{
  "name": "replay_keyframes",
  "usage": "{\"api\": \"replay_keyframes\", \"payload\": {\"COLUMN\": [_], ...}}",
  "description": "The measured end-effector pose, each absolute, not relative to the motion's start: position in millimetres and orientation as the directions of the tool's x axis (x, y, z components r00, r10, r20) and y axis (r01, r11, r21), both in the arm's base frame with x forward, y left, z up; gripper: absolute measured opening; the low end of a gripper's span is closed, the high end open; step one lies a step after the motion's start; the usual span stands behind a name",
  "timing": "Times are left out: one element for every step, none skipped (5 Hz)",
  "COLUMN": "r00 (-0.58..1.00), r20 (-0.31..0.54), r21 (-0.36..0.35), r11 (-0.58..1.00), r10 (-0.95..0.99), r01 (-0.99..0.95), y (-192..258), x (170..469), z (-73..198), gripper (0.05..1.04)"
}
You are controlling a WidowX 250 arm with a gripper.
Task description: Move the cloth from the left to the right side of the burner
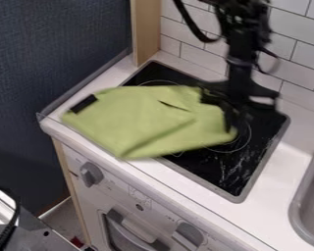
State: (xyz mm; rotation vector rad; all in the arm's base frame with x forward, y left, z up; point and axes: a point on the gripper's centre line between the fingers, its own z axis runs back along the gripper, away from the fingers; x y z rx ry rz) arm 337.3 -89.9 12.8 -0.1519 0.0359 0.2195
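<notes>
The gripper (231, 120) hangs down over the right part of the burner, shut on the right edge of the green cloth. Spread out to its left, the cloth (143, 120) covers the left and middle of the black burner (235, 169) and laps over the white counter at the left and front. A small black patch lies at the cloth's left corner, and a dark slit shows near its upper middle. Part of the cloth's upper right edge is hidden behind the gripper.
A grey sink (307, 196) is set into the counter at the right. White wall tiles (291, 66) rise behind the burner, with a wooden post (146, 29) at the back left. Knobs (91, 173) and an oven door are on the front below the counter.
</notes>
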Motion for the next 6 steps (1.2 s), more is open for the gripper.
{"api": "replay_keyframes", "payload": {"r00": [0.989, 0.993, 0.995, 0.999, 0.994, 0.987], "r20": [-0.027, -0.029, -0.004, 0.023, 0.091, 0.126], "r21": [-0.163, -0.18, -0.207, -0.119, -0.143, -0.184], "r11": [0.976, 0.977, 0.973, 0.992, 0.989, 0.98], "r10": [0.144, 0.113, 0.099, 0.037, 0.057, 0.101], "r01": [-0.146, -0.117, -0.097, -0.034, -0.043, -0.077], "y": [-126, -147, -152, -150, -149, -146], "x": [334, 327, 315, 312, 309, 300], "z": [16, 16, 19, 36, 56, 80], "gripper": [0.052, 0.052, 0.064, 0.197, 0.439, 0.756]}}
